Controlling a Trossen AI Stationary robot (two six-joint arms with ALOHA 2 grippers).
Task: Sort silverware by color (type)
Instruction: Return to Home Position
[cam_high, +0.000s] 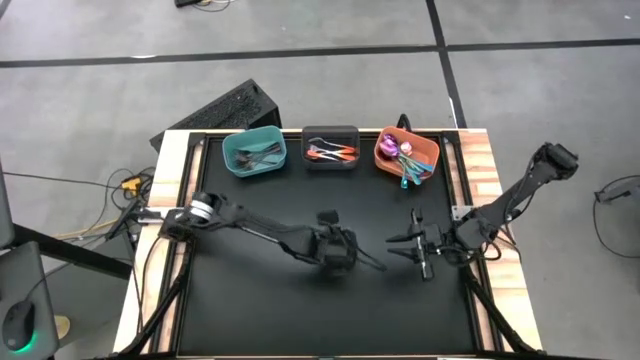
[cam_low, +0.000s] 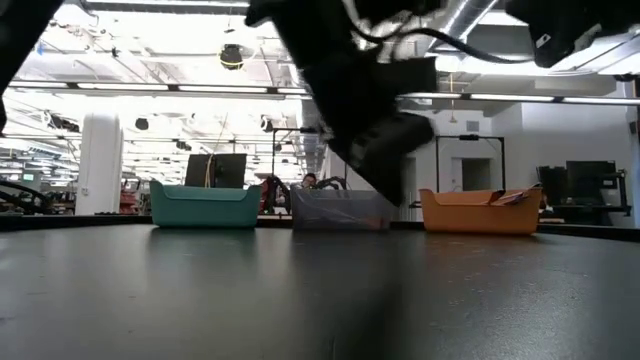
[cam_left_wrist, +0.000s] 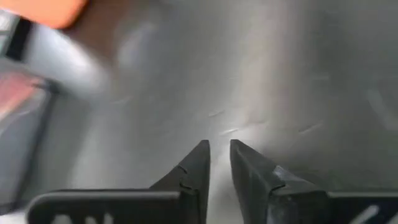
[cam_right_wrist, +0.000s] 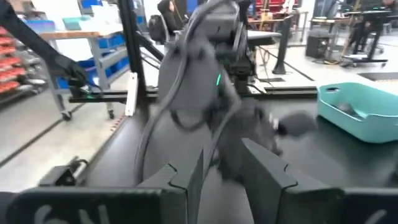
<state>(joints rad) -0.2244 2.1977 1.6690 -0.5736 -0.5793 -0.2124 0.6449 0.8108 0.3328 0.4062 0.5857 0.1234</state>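
Behind both grippers, silverware (cam_high: 331, 152) all sits in the three bins, none on the mat; left gripper (cam_left_wrist: 219, 163) is nearer, fingers narrowly apart, gripping nothing; right gripper (cam_right_wrist: 222, 167) also empty, fingers parted.

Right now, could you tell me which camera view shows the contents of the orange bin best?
The high view: it looks straight down into the orange bin, showing the purple-teal silverware inside. The low view shows only its side wall, the left wrist view a blurred orange corner, the right wrist view nothing.

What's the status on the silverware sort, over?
Left gripper and right gripper mid-table, jaws narrowly apart, empty. Silverware all in bins. Mat shows nothing in the way.
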